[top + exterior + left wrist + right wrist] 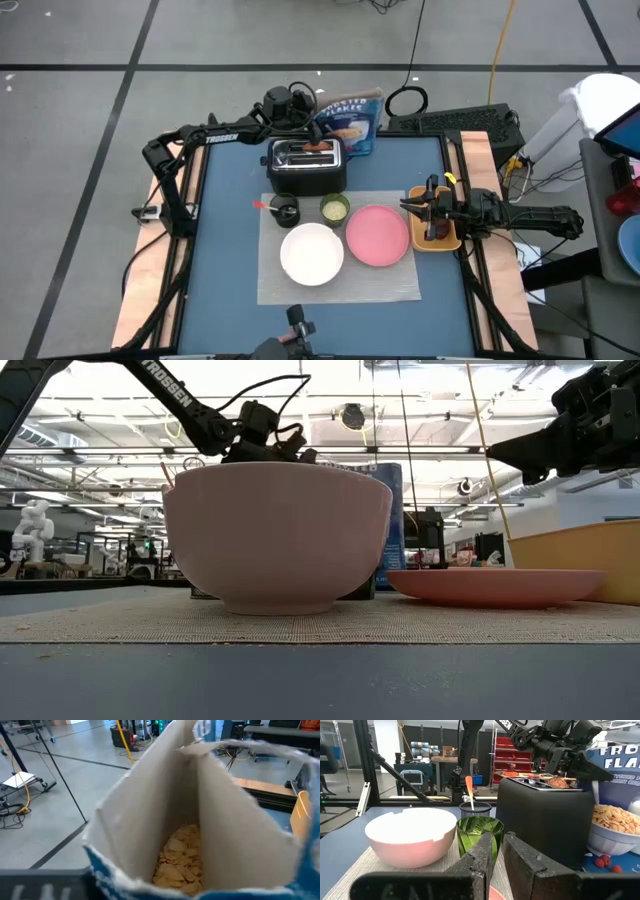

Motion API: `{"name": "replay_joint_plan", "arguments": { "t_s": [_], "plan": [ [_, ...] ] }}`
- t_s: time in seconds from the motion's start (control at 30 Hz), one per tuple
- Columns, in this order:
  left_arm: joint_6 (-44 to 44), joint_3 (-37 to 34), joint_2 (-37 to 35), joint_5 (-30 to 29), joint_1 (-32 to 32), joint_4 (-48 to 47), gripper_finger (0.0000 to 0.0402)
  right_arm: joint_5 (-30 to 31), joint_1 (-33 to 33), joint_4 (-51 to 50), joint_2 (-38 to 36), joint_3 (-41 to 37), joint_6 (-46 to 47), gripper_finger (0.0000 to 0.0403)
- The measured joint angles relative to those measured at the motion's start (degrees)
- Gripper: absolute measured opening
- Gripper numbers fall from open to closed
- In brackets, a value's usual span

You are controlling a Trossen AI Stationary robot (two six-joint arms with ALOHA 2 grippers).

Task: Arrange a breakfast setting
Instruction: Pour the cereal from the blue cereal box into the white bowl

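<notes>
The grey mat (340, 285) lies mid-table and carries the white bowl (312, 253), the pink plate (377, 235), the green cup (335, 208) and the black cup (287, 212). The red-handled spoon (263, 205) stands in the black cup. The blue cereal box (352, 118) stands open at the far edge behind the toaster, with flakes (180, 860) inside. My left gripper (312, 122) is closing on the box at its top. My right gripper (499, 855) is shut on nothing and hovers at the table's right side, over the orange tray (437, 232). My left gripper is about to grip the cereal box by its open top, at the corner nearest the toaster. One dark finger (587, 769) lies on the printed front face; the box wall hides the other. The fingers come roughly level from the table's left. The box stands upright.
The black-and-silver toaster (305, 165) stands between the mat and the box, with toast (318, 148) in a slot. A keyboard (470, 122) lies past the far right corner. A white bin (590, 110) shows at the right. The blue tabletop (225, 260) left of the mat is bare.
</notes>
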Motion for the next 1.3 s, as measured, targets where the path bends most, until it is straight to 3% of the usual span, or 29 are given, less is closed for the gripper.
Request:
{"name": "replay_joint_plan", "arguments": {
  "t_s": [0.2,0.57,0.9,1.3],
  "plan": [
    [-0.13,0.0,0.0,0.08,-0.02,0.0,0.0101,0.0,-0.02,0.0,-0.02,-0.01,0.0,0.0041],
    [-0.63,-0.02,-0.01,0.14,-0.04,0.38,0.0011,0.0,0.0,0.0,0.0,-0.01,0.0,0.0041],
    [-2.51,-0.13,0.01,0.12,-0.02,1.75,0.0005,0.0,-0.01,0.0,0.0,0.01,0.0,0.0041],
    [-7.43,-0.17,0.04,0.14,0.0,10.1,0.0004,0.0,0.0,0.0,0.0,0.01,0.0,0.0041]
  ]
}}
